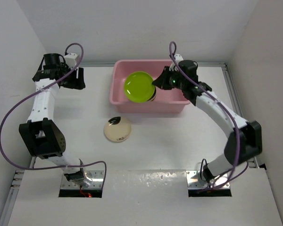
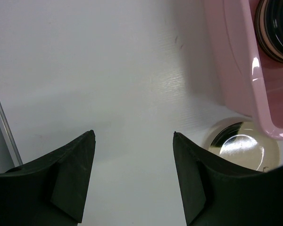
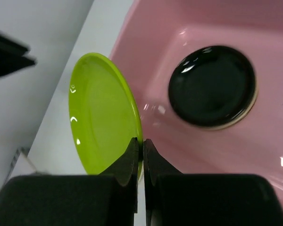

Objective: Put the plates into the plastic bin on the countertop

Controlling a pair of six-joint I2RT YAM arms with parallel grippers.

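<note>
Ahead of the right gripper (image 3: 141, 141), clamped on the green plate (image 3: 101, 117): free floor inside the plastic bin (image 3: 188, 19), blocked ahead-right by a black plate (image 3: 212, 87). Ahead of the left gripper (image 2: 134, 136): bare countertop (image 2: 85, 70), bounded rightward by the bin wall and a cream plate (image 2: 240, 146).

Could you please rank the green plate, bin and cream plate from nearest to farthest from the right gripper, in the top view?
1. Green plate: clamped in the right gripper.
2. Bin: directly below it.
3. Cream plate: on the countertop, outside the bin.
</note>
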